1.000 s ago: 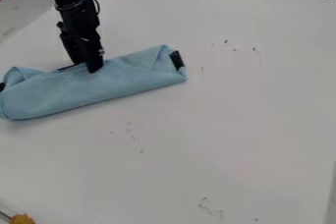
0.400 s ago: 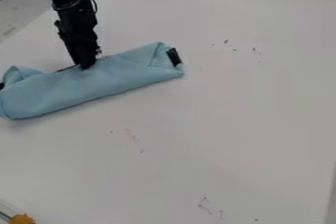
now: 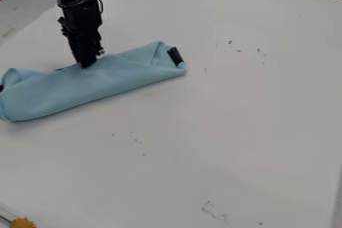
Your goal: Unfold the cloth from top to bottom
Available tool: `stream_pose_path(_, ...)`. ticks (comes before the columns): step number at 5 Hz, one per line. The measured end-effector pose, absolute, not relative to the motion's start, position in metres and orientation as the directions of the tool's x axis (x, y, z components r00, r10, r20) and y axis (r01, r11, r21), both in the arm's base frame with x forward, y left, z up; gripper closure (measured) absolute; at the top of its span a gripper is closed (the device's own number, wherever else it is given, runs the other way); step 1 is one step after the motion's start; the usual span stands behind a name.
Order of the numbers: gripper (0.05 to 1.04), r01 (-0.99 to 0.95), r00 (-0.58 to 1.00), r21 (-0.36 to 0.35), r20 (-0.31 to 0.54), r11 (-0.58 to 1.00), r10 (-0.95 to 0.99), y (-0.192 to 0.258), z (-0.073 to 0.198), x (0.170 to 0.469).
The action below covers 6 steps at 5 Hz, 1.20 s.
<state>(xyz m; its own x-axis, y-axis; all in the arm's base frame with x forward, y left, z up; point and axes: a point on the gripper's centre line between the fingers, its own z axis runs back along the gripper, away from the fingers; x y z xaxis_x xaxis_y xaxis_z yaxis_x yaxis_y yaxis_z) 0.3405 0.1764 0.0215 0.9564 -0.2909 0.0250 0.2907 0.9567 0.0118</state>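
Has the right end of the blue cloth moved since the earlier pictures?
Yes, slightly: the blue cloth's right end has shifted up and left in the view, farther from the dark speck on the table below it.

One blue cloth (image 3: 87, 89). Two black patches (image 3: 175, 56), one per cloth end. One black arm (image 3: 80, 14), one gripper (image 3: 85, 65). One white table (image 3: 234, 122). One yellow-orange piece (image 3: 23, 222). Dark table marks (image 3: 230, 42): several, perhaps more, faint ones hard to count.

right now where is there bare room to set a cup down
Bare table lies right of the folded cloth and below it, apart from small marks. It's crowded upper left, where the gripper meets the cloth's upper edge.
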Motion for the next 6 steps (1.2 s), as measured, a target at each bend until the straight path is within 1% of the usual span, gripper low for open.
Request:
stream_pose_path(1,1.025,0.340,0.939,0.119,0.005,0.933,-0.343,0.168,0.059,0.347)
stream_pose_path(2,1.026,0.333,0.939,0.212,0.018,0.919,-0.344,0.149,0.097,0.350)
stream_pose_path(3,1.026,0.258,0.962,0.197,0.040,0.946,-0.270,0.129,0.112,0.328)
stream_pose_path(4,1.026,0.182,0.983,0.055,0.012,0.982,-0.183,0.103,0.094,0.297)
stream_pose_path(5,1.026,0.141,0.990,-0.057,0.027,0.988,-0.140,0.088,0.072,0.281)
stream_pose_path(6,1.026,0.119,0.992,-0.125,0.068,0.985,-0.111,0.086,0.063,0.276)
